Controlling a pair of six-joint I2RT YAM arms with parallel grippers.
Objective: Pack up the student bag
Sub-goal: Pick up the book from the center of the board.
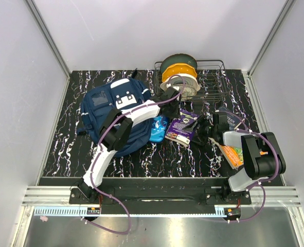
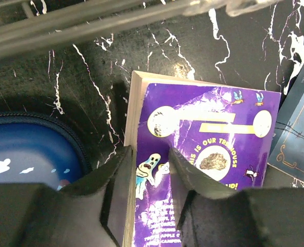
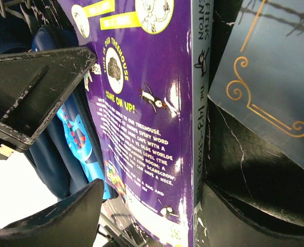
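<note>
We find the student bag [image 1: 97, 110] lying at ten o'clock on the table [image 1: 64, 154], the left gripper [image 2: 149, 152] half-closed astride the edge of the purple book [image 2: 213, 154], grip undeterminable, and the right gripper [image 3: 152, 190] spread wide about it.

Lab test cell: white panel walls [image 1: 157, 31], alu framing [image 1: 48, 38], marbled table [image 1: 69, 149].
</note>
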